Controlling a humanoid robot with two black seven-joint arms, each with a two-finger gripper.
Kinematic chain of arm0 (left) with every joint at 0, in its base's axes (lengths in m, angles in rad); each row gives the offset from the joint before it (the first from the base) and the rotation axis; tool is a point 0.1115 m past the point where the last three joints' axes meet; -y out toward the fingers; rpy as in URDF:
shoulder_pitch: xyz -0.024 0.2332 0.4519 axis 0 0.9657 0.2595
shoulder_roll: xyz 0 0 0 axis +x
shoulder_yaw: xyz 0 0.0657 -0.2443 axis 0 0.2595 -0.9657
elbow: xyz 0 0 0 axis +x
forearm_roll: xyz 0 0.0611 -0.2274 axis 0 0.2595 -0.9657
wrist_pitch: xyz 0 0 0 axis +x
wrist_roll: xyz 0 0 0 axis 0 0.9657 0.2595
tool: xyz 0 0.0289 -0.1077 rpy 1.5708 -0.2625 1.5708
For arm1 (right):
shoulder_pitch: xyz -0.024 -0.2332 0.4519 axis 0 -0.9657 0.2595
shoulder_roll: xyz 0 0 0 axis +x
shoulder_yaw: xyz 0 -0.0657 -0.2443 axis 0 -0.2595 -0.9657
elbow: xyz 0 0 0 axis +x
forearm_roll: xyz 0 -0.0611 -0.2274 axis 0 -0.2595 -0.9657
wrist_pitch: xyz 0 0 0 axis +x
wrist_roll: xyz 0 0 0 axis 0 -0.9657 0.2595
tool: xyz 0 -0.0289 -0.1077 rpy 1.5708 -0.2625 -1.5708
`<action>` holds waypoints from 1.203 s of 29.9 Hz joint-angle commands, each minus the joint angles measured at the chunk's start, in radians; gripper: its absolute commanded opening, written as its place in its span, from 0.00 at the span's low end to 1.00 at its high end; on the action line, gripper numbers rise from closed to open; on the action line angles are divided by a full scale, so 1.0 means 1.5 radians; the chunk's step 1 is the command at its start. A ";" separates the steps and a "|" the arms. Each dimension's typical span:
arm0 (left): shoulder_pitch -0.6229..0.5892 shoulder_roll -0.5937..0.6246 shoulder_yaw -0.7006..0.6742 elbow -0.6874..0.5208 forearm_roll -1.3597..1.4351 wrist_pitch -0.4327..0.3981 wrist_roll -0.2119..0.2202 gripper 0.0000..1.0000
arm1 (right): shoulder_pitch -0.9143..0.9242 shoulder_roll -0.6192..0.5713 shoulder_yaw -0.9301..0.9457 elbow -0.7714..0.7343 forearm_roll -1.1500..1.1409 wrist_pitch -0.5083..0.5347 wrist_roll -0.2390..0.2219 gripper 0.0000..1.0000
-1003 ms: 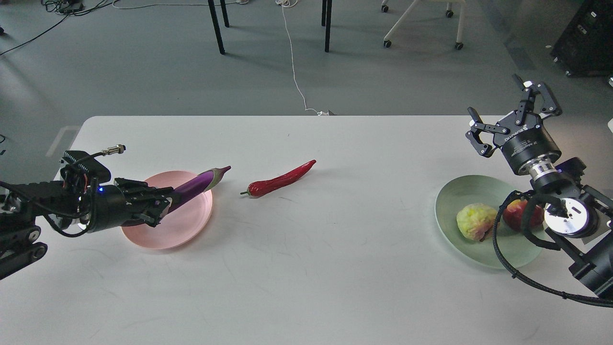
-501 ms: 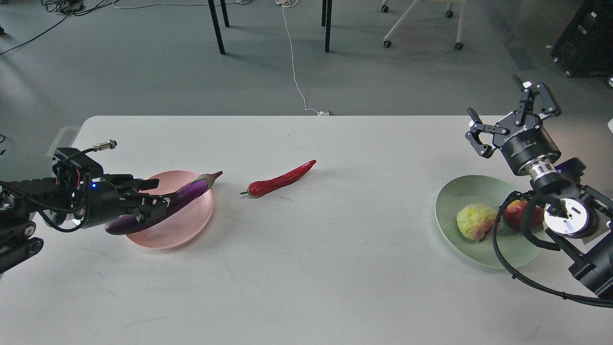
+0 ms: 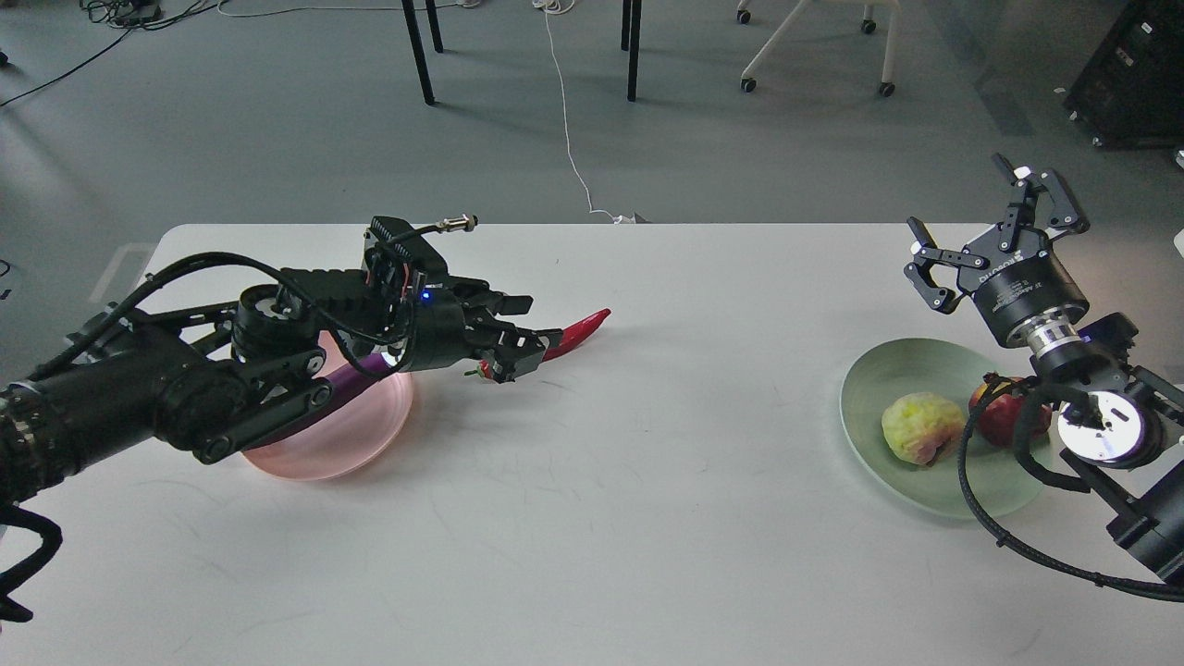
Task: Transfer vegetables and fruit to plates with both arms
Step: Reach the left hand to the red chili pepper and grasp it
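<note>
The purple eggplant [image 3: 355,378] lies on the pink plate [image 3: 344,448], mostly hidden under my left arm. The red chili pepper [image 3: 579,330] lies on the table right of that plate. My left gripper [image 3: 520,335] is open, with its fingers spread over the chili's stem end, which is largely covered. The mint green plate [image 3: 890,372] at the right holds the yellow-green fruit [image 3: 917,427] and the dark red fruit [image 3: 1002,417], which is partly behind my right arm. My right gripper [image 3: 986,228] is open and empty, raised behind that plate.
The white table [image 3: 647,518] ends at its back edge just behind both grippers. Beyond it on the grey floor are black table legs [image 3: 418,51], a white cable [image 3: 566,120] and a wheeled chair base [image 3: 814,55].
My left gripper has let go of the eggplant, which now lies on the pink plate. It has moved right and forward to the chili. My right arm has barely moved.
</note>
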 commanded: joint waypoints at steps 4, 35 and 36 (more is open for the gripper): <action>0.001 -0.065 0.064 0.083 0.006 0.004 0.018 0.53 | -0.008 0.000 0.001 -0.001 0.000 0.001 0.001 0.99; 0.018 -0.107 0.101 0.207 -0.001 0.041 0.013 0.11 | -0.009 0.008 0.004 -0.002 0.000 -0.001 0.001 0.99; 0.016 -0.107 0.101 0.204 -0.001 0.041 0.012 0.08 | -0.009 0.008 0.005 -0.003 0.000 -0.001 0.001 0.99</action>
